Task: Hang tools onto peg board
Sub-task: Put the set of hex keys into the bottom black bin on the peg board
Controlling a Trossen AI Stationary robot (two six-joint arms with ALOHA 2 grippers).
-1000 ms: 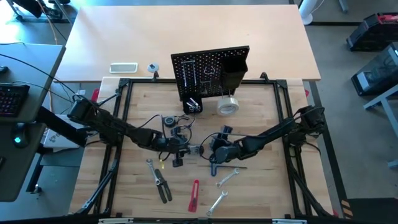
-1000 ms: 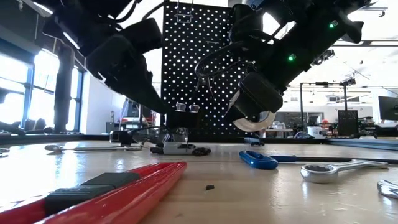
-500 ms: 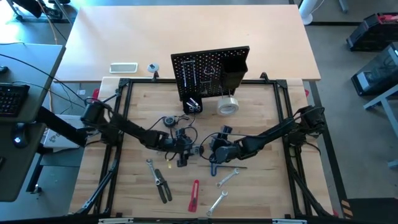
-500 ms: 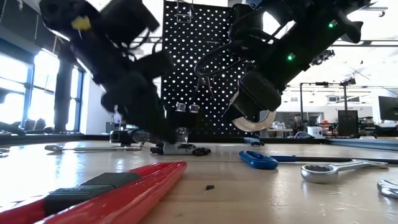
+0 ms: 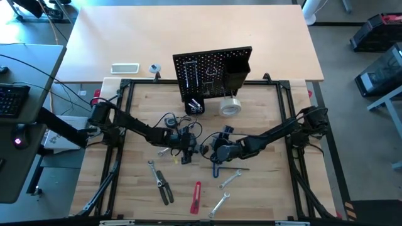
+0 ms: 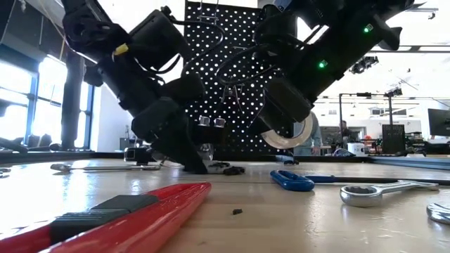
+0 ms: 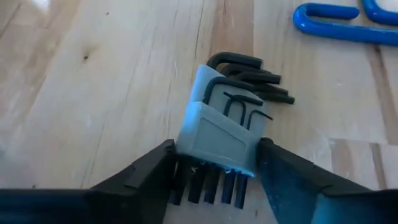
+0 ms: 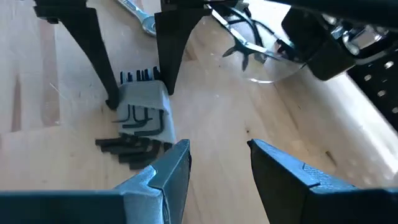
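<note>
- The hex keys (image 7: 233, 118) are a set of black L-shaped keys of graded lengths, seated in a grey plastic holder; bent ends fan out on one side, straight ends protrude on the other.
- The set lies flat on the wooden table (image 5: 264, 119), near its centre, well in front of the peg board (image 5: 212, 72).
- The left gripper (image 7: 214, 177) straddles the grey holder, one finger at each side; whether the fingers press on it cannot be told.
- The right gripper (image 8: 217, 165) hovers just beside the set, fingers spread, holding nothing.
- A blue-handled tool (image 7: 342, 28) lies near the keys.
- The peg board stands upright, black, perforated.
</note>
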